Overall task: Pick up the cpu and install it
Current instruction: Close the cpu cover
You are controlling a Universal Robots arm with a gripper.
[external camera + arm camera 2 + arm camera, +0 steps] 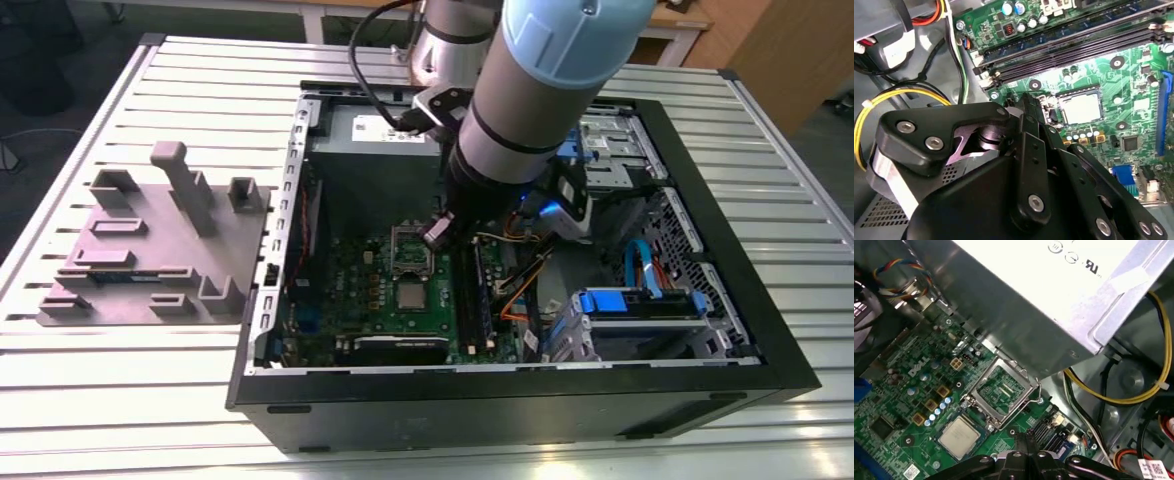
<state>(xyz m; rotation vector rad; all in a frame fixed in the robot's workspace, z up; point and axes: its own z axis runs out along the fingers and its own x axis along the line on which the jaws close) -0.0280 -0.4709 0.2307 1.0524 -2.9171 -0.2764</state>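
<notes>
The exterior view looks down from high on the near side at an open computer case (534, 400) lying on a slatted table (120, 400), taking in only part of the arm (547, 90). Both wrist views ride low inside the case, close above the green motherboard (1134, 80) (904, 405), looking past the black gripper (1026, 107) (1026, 440). All three share the cpu (412, 296) (1081, 107) (959, 436).

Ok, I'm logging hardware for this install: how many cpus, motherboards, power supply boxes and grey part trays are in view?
cpu: 1
motherboard: 1
power supply box: 1
grey part tray: 1
Total: 4
</notes>
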